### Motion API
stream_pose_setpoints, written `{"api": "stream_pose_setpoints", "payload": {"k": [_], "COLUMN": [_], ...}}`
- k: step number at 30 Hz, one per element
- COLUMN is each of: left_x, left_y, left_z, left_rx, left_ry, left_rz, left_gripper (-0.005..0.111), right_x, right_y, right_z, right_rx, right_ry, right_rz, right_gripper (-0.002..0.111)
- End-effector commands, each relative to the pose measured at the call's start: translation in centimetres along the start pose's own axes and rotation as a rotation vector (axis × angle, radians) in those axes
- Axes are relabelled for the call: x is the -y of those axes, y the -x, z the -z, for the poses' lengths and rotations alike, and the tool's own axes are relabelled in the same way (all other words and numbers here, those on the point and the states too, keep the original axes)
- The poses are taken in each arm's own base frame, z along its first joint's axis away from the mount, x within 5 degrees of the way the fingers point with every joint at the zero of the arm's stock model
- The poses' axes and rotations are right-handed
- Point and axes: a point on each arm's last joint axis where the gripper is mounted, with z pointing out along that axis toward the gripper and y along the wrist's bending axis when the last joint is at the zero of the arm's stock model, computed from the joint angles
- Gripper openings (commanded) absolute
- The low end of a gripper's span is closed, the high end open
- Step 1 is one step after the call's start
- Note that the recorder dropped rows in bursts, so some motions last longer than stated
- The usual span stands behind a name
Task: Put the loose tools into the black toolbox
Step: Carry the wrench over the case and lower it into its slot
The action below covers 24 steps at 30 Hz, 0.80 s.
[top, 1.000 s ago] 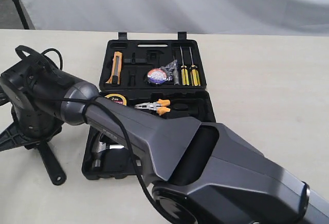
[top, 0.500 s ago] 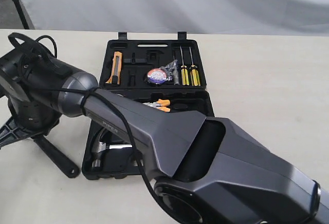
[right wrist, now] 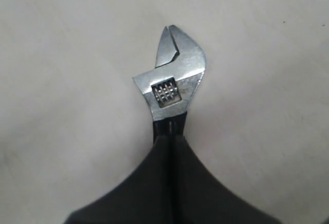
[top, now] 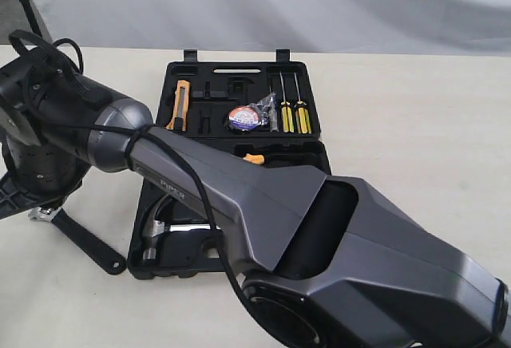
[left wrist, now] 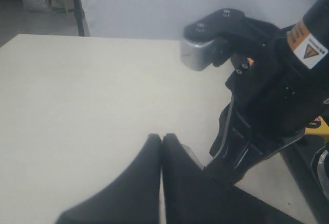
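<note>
- The right gripper [right wrist: 171, 141] is shut on nothing, and the adjustable wrench [right wrist: 172, 77] below it points straight out ahead of the fingers, silver jaw leading.
- In the exterior view the wrench sits at the lower left of the frame, over the table [top: 399, 124] and left of the case. Its handle slants down towards the case's lower-left corner. Whether it is clear of the tabletop I cannot tell.
- The right arm crosses the whole frame from the lower right, because the wrench is on the far side of the case from its base.
- The black toolbox [top: 215, 96] lies open mid-frame. The tape roll [top: 243, 118] is already in its upper half, between the utility knife [top: 180, 95] and the screwdrivers [top: 291, 110]. The claw hammer [top: 172, 231] rests in the lower-left recess, so I judge the wrench to be the last loose tool.
- The left gripper [left wrist: 162, 144] is closed on nothing, its fingers meeting in a line above bare table. It appears to be parked out of the way.
- Compared with a second ago, the right wrist has moved up and towards the upper left. The wrench's handle end has shifted right, and the silver jaw now shows beneath the wrist. The forearm now hides the tape measure and all but an orange tip of the pliers [top: 254, 158], both plainly seen earlier.
</note>
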Motion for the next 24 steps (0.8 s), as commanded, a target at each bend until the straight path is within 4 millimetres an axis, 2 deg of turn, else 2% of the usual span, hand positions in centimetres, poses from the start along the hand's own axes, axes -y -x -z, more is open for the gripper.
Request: {"api": "stream_pose_setpoints", "payload": {"k": [1, 5, 7, 14, 16, 17, 20, 24], "left_x": [0.0, 0.0, 0.0, 0.0, 0.0, 0.0, 0.0, 0.0], "left_y": [-0.2, -0.2, -0.2, -0.2, -0.2, -0.2, -0.2, -0.2], "left_z": [0.1, 0.1, 0.1, 0.1, 0.1, 0.1, 0.1, 0.1], "left_rx": [0.007, 0.007, 0.007, 0.007, 0.007, 0.007, 0.007, 0.007], "left_ry": [-0.014, -0.014, -0.014, -0.014, -0.014, -0.014, -0.014, -0.014], "left_rz": [0.022, 0.022, 0.022, 0.022, 0.022, 0.022, 0.022, 0.022], "left_gripper": [0.001, 0.001, 0.001, 0.001, 0.001, 0.001, 0.001, 0.001], "right_x": [-0.2, -0.1, -0.1, 0.2, 0.3, 0.3, 0.3, 0.4], "right_y": [-0.3, -0.5, -0.7, -2.1, -2.4, -2.4, -2.7, -2.6], "right_z": [-0.9, -1.4, -1.8, -5.0, -5.6, -5.8, -6.2, -6.2], "right_rx": [-0.017, -0.027, -0.034, -0.094, -0.107, -0.110, -0.118, -0.118], "right_ry": [0.022, 0.012, 0.011, -0.007, -0.011, -0.011, -0.010, -0.009], "right_rz": [0.007, 0.010, 0.010, 0.014, 0.015, 0.015, 0.017, 0.012], "right_gripper": [0.008, 0.041, 0.052, 0.052, 0.046, 0.036, -0.001, 0.000]}}
